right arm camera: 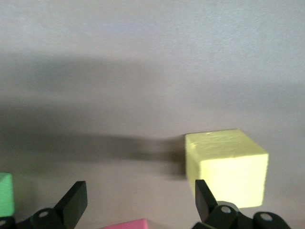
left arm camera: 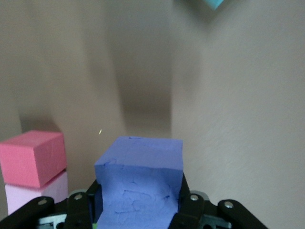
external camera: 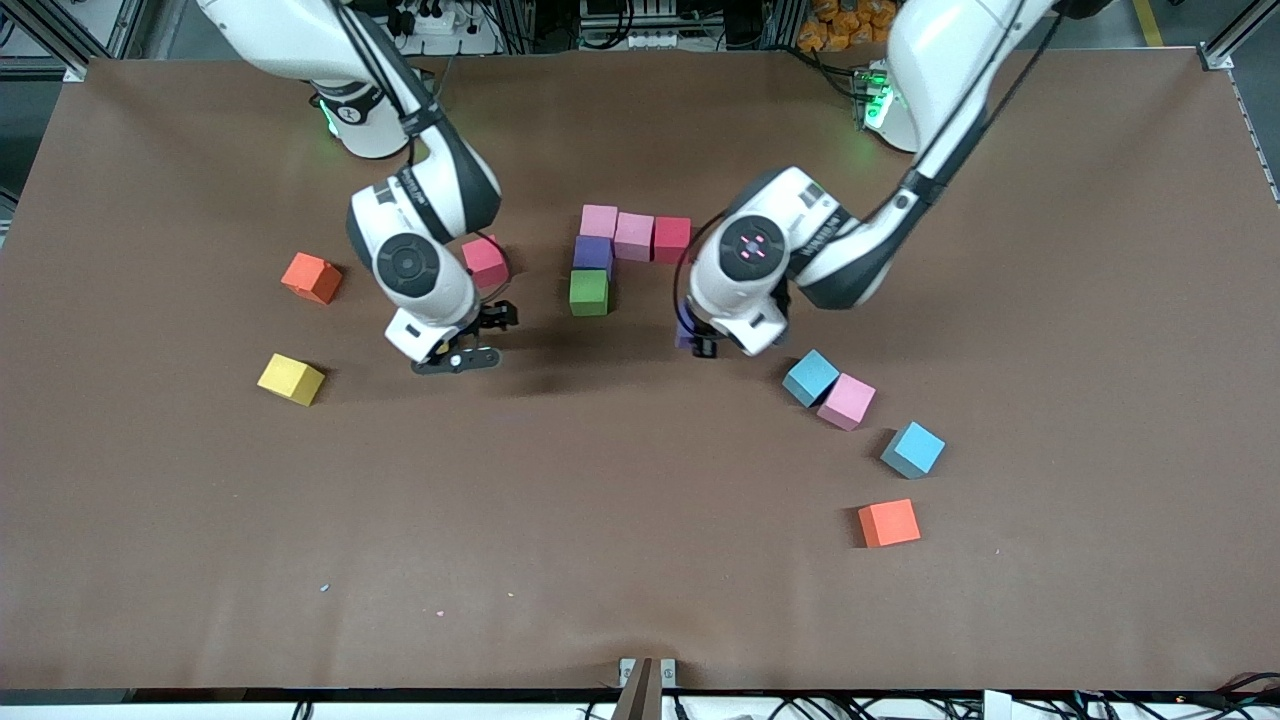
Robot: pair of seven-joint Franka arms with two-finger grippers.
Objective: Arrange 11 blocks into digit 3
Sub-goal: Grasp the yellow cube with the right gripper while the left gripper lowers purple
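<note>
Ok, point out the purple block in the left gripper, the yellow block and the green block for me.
purple block (left arm camera: 140, 183): left wrist view, on its facing side, between the fingers.
yellow block (external camera: 290, 378): front view, on its top face.
green block (external camera: 589, 291): front view, on its top face.

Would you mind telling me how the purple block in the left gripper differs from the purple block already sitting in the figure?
The held purple block is clamped in the shut left gripper over bare table; the placed purple block rests on the table with no gripper on it. The held one touches no other cube; the placed one sits between a pink block and the green block. Both are purple cubes that look the same size.
</note>
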